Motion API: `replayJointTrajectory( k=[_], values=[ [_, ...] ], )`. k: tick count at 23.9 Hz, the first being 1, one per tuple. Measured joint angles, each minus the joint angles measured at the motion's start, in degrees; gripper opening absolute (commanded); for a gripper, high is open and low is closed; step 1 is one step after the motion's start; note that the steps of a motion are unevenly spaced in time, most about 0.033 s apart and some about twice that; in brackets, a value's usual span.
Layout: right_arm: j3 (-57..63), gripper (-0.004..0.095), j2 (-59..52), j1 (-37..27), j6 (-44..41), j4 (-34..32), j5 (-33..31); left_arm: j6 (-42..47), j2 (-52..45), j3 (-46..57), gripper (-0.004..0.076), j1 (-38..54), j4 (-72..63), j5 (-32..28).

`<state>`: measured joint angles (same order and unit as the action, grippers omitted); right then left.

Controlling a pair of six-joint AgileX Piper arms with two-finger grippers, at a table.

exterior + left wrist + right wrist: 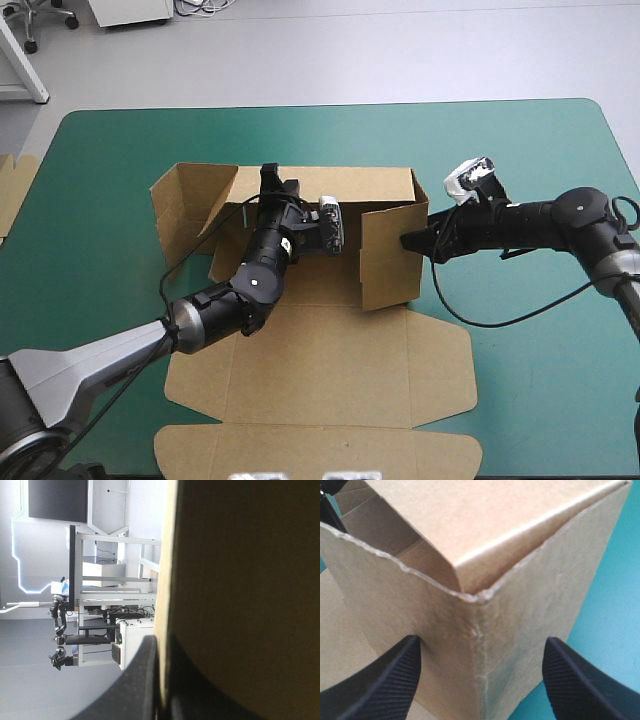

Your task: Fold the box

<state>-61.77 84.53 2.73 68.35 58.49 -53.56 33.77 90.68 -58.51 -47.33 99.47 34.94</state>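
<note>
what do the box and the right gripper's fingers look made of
The box: brown cardboard, matte, judging by its rough fibrous cut edge and creased corner. Fingers of the right gripper: black, probably rubber or plastic, matte, with fine ribbed pads.

Left arm stretches forward, left gripper [278, 186] pinched, the box [320, 372] between its fingers; right arm reaches sideways, right gripper [409, 242] spread wide.
</note>
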Motion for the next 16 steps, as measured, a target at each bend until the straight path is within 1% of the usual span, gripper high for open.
replayJointTrajectory(
  k=[3, 5, 6, 10, 14, 16],
  values=[
    [0.0, 0.0550, 0.0, 4.1, -1.5, -1.0, 3.4, 0.0, 0.0, 0.0, -0.0010, 0.0, 0.0, 0.0],
    [0.0, 0.0549, -0.1, 6.2, -5.9, -4.0, 6.6, 0.0, 0.0, 0.0, -0.0010, 0.0, 0.0, 0.0],
    [0.0, 0.0549, -0.1, 6.6, -8.4, -4.9, 7.3, 0.0, 0.0, 0.0, -0.0010, 0.0, 0.0, 0.0],
    [0.0, 0.0550, -0.1, 6.8, -14.3, -5.9, 8.3, -0.1, 0.0, 0.0, -0.0010, 0.0, 0.0, -0.1],
    [0.0, 0.0550, -0.3, 7.2, -16.9, -7.1, 9.0, -0.5, 0.0, 0.0, -0.0010, 0.0, 0.0, -0.1],
    [0.0, 0.0550, -0.5, 8.0, -18.2, -8.7, 9.5, -0.7, 0.0, 0.0, -0.0010, 0.0, 0.0, -0.1]
  ],
)
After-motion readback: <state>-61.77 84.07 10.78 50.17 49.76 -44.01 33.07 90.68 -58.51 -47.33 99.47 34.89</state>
